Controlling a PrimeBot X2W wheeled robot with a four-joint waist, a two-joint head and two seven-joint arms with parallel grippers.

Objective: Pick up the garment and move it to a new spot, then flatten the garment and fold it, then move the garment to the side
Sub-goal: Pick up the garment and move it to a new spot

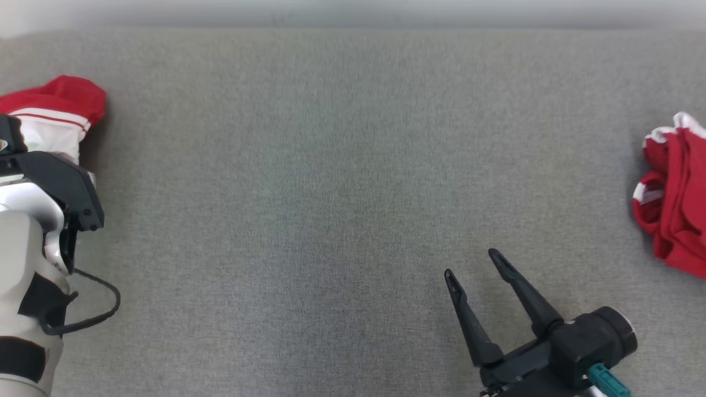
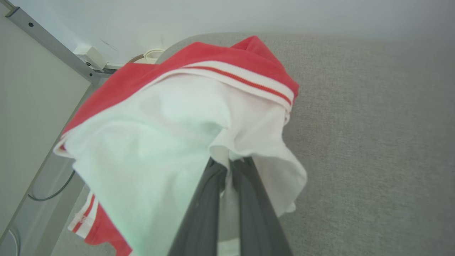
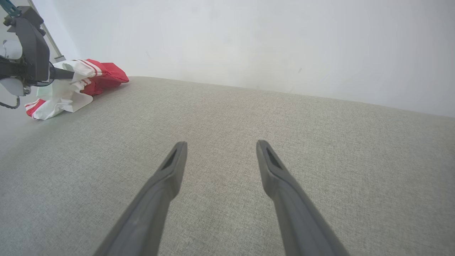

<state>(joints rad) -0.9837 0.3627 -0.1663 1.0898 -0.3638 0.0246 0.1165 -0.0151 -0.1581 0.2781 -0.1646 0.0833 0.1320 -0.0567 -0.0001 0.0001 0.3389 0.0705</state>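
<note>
- The left gripper (image 2: 229,161) is closed, its two fingers pinching a fold of white cloth on the garment (image 2: 160,135).
- The garment, white with red trim and a striped band, lies bunched at the far left edge of the grey surface (image 1: 331,165). In the left wrist view part of it seems to reach past that edge.
- The right gripper (image 1: 470,263) is wide open and holds nothing. It hangs over bare surface at the lower right of the head view, well apart from the garment.
- A red heap (image 1: 675,204) with white edging lies at the surface's right edge, apart from both grippers.
</note>
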